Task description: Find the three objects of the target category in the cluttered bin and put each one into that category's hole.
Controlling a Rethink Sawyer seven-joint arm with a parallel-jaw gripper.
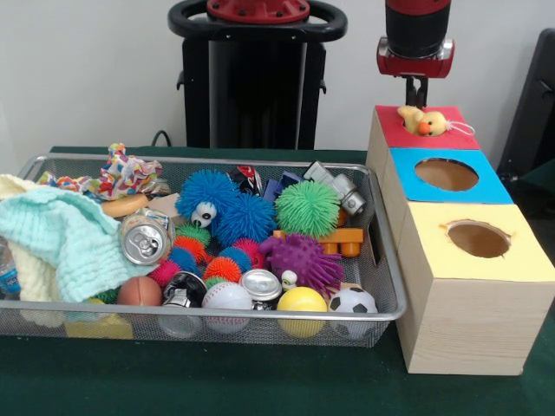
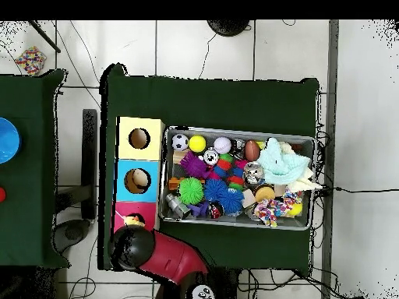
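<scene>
The wire-mesh bin is full of clutter and also shows in the overhead view. A small yellow-orange plush toy with a thin cord loop lies on the red-topped box and covers its hole. My gripper hangs just above the toy, apart from it. In the overhead view my arm hides only the back part of the red top, and only a bit of the toy peeks out. I see no other orange or tan plush toy in the bin.
The bin holds spiky pom balls, toy sports balls, cans, a pale green cloth and a patterned rag. The blue-topped box and the yellow-topped box stand in front of the red one.
</scene>
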